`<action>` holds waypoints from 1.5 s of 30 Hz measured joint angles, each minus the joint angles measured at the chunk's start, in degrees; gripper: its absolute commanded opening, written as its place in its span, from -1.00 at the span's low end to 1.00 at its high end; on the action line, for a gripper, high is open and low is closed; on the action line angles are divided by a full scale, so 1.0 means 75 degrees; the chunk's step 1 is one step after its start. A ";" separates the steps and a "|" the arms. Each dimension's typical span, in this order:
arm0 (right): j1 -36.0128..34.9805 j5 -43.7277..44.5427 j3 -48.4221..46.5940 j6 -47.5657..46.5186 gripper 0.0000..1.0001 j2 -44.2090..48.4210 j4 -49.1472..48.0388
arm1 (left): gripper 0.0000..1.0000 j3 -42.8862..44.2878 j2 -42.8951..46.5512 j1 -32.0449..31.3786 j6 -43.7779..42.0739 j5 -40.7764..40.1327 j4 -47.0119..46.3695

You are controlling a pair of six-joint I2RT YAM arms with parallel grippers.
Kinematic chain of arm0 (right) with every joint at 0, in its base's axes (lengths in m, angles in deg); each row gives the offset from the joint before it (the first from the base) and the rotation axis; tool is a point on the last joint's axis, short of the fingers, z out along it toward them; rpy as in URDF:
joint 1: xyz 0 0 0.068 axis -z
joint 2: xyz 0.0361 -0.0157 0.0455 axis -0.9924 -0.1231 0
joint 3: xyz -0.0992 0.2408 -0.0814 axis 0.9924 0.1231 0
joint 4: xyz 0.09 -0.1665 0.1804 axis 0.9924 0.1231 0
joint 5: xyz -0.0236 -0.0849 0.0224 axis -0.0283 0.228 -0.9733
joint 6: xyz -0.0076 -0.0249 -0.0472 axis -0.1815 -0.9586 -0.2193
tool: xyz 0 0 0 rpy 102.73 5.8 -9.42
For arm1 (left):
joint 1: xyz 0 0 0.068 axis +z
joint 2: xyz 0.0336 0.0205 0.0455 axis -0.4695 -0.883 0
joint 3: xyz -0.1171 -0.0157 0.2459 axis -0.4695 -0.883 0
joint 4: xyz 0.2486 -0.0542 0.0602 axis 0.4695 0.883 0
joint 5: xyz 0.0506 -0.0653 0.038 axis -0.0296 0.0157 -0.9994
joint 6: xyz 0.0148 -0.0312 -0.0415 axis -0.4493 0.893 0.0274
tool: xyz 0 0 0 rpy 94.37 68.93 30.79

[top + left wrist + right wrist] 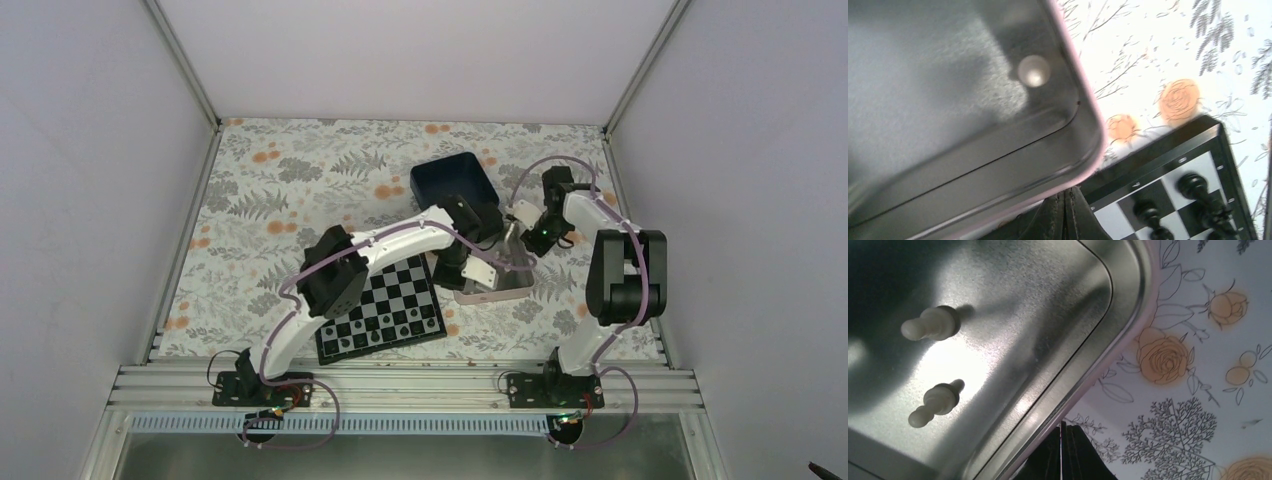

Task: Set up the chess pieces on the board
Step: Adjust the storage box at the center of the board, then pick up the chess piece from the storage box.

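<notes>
The silver tin lies right of the board. In the left wrist view one cream-white chess piece lies inside the tin. In the right wrist view two cream-white pieces stand upright on the tin floor. My left gripper has its fingers pressed together at the tin's pink-edged rim. My right gripper is likewise shut at the rim on the other side. The board corner shows black pieces standing on it.
A dark blue square box stands just behind the tin. Several black pieces stand along the board's near rows. The floral tablecloth spreads to the left and back. Grey walls close in three sides.
</notes>
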 measured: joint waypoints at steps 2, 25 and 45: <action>0.0000 -0.0038 -0.0125 -0.0055 -0.92 -0.0122 -0.0012 | -0.95 0.0003 0.0000 -0.0131 -0.0006 0.0070 0.0032; -0.0533 -0.0073 -0.1005 -0.0245 0.26 0.1017 0.1177 | 1.00 -0.0245 0.3625 0.1137 0.0315 -0.1571 -0.0289; -0.1813 0.0181 -0.0868 0.0364 -0.21 -0.0600 0.0612 | 1.00 -0.3952 0.6062 0.7493 0.1332 -0.0393 -0.4919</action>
